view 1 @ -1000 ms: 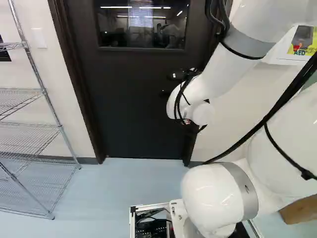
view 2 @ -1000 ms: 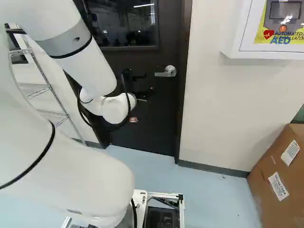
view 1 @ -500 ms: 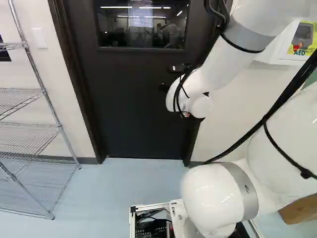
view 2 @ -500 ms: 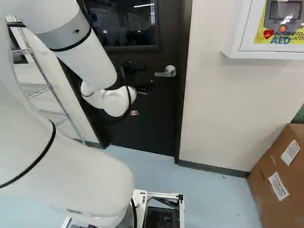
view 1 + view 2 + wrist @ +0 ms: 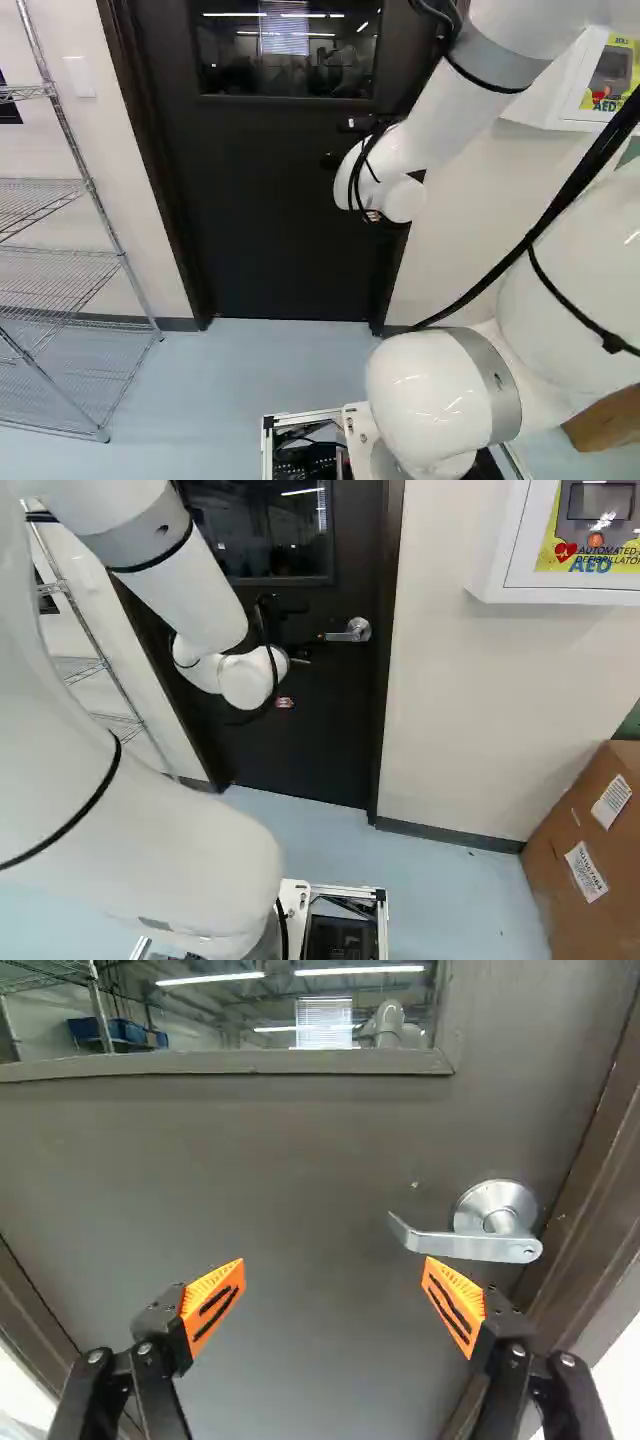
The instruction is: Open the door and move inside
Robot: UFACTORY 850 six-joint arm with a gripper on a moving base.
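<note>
In the right base view my gripper is a dark shape in front of the door, partly hidden by the wrist. The silver lever handle is beside it, close to the frame. Seen from the wrist, the gripper has its orange-padded fingers wide apart with nothing between them. The handle lies just ahead of one finger, its free end near that fingertip; whether they touch, I cannot tell. The door stands closed in its frame.
A wire shelf stands against the wall left of the door. A white AED cabinet hangs on the wall to the right, with a cardboard box on the floor below. A dark frame edges the doorway.
My wrist and gripper have risen a little in front of the door, closer to the handle's height. The base has not moved, and the door has stayed closed.
</note>
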